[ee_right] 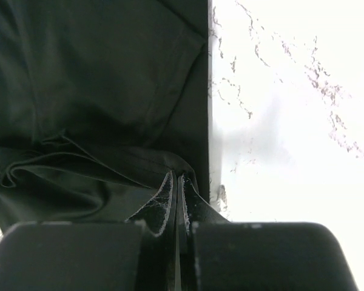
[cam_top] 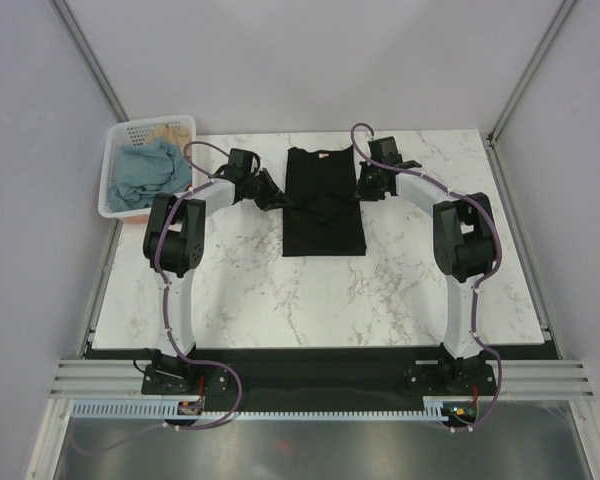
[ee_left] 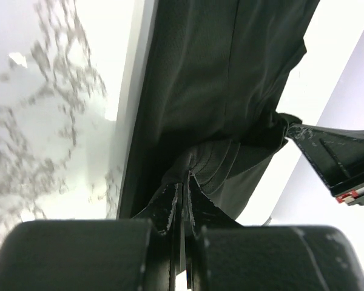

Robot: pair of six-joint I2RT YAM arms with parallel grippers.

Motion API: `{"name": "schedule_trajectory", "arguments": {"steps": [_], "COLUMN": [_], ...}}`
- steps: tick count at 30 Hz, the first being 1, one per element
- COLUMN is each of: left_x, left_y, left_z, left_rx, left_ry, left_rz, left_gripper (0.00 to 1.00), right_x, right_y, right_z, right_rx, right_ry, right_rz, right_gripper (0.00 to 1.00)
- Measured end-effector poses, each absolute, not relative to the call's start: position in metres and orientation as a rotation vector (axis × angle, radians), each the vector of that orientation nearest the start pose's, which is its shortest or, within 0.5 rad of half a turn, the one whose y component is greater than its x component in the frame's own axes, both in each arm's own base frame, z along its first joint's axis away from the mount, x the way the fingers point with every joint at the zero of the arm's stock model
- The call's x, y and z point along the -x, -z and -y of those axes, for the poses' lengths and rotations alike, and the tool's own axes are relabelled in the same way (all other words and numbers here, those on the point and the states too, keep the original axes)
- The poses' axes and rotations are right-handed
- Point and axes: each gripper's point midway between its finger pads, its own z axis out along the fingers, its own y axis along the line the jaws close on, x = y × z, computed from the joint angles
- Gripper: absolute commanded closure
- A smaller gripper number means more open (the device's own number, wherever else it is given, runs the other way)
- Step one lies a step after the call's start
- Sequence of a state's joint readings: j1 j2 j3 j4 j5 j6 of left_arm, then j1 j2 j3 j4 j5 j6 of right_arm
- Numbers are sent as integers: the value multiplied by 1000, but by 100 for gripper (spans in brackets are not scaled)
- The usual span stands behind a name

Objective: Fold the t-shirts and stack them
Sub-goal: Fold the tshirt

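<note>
At the near edge of the table (cam_top: 280,300) we see both bases, and from them the left arm (cam_top: 175,235) and the right arm (cam_top: 465,240) rise, bend at the elbow and reach toward the far middle. There the black shirt (cam_top: 322,205) lies as a narrow upright strip, its collar at the far end and its hem toward us, with marble bare on either side. Each arm meets the shirt about halfway along its length, the left one at the left edge and the right one at the right edge. In the left wrist view the left jaws are pressed together with a ridge of the black shirt (ee_left: 218,79) pinched between them, the cloth gathering into small pleats at the tips. In the right wrist view the right jaws are likewise closed on a fold of the black shirt (ee_right: 97,79) right at its edge, with creases running off to the left. Between the two grips the cloth looks rumpled, while the near part lies flat. Farther off, at the far left corner, the white basket (cam_top: 110,190) holds a crumpled blue shirt (cam_top: 145,170), and a tan shirt (cam_top: 165,128) shows beyond it against the far wall of the basket.
</note>
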State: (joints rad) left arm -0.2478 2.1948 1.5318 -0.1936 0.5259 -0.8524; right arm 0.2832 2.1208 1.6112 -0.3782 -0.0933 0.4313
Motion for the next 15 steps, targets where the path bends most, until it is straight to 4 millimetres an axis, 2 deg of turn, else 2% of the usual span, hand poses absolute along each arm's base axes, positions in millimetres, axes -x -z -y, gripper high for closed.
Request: {"name": "schedule_trajectory", "arguments": {"steps": [4, 6, 7, 8, 10, 12, 13, 15], "left_x": [-487, -491, -492, -494, -497, -499, -501, -507], "left_y": [-47, -48, -49, -50, -54, -59, -62, -72], "left_z": [240, 241, 242, 243, 244, 245, 244, 241], "left_rx": [520, 512, 507, 495, 471, 449, 441, 413], "left_ry": [1100, 1107, 1110, 1114, 1122, 1134, 1140, 1156], "left_rz": [-2533, -2526, -2525, -2520, -2510, -2502, -2494, -2471], "left_gripper": [96, 89, 81, 77, 67, 62, 54, 44], "right_x": [-500, -502, -504, -505, -511, -519, -523, -531], "right_y": [-49, -49, -50, -51, -55, -61, -63, -71], "right_z": [-179, -179, -179, -179, -180, -181, -181, -178], "right_rx": [-145, -147, -147, -148, -148, -148, -145, -157], "right_ry": [-421, -421, -422, -423, -429, -440, -442, -446], "right_rz": [-2509, -2507, -2503, -2499, -2487, -2471, -2463, -2442], "right_gripper": [100, 99, 98, 96, 87, 73, 67, 61]}}
